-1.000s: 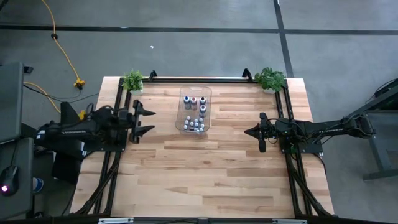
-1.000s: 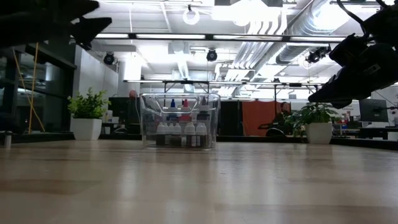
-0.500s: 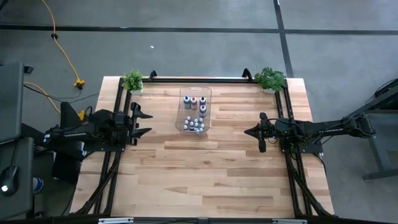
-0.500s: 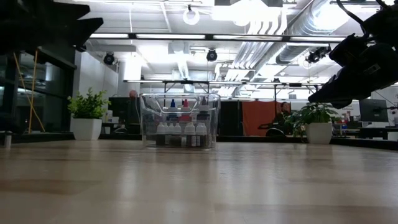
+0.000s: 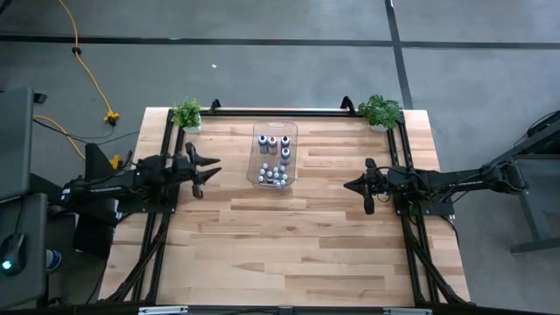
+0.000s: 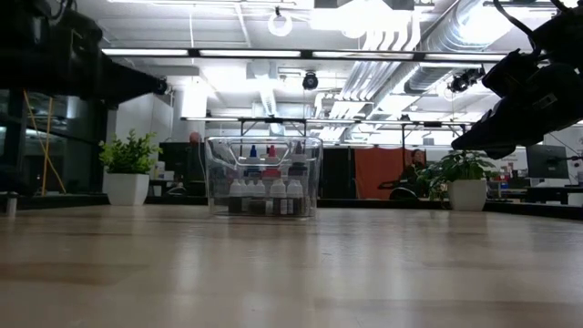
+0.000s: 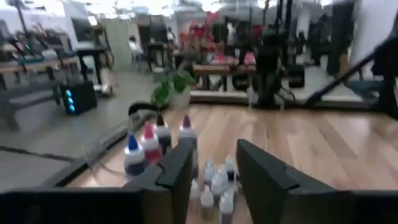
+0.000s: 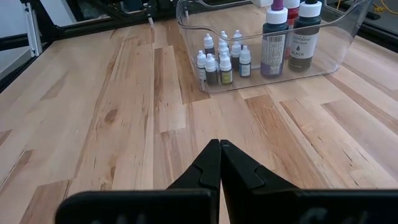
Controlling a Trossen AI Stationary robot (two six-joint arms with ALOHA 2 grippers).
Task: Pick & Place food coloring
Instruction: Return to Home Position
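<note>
food coloring bottles (image 8: 221,59), in clear bin (image 8: 336,53): likely light, slick; pinch at cap. left gripper (image 7: 214,152) spread, right gripper (image 8: 219,144) pressed together.

- We see a pale wooden table (image 5: 289,236) made of butcher-block planks.
- A clear plastic bin (image 5: 276,126) stands toward its far edge, near the middle.
- Two small potted plants sit at the far corners, one left (image 5: 187,114), one right (image 5: 380,111).
- Between them a black metal rail (image 5: 280,111) runs along the far edge.
- On the grey floor (image 5: 262,61) beyond, we find a yellow cable (image 5: 87,70).
- In the low view we note ceiling light strips (image 6: 246,53), silver ducts (image 6: 410,36) and an orange-red partition (image 6: 375,173).
</note>
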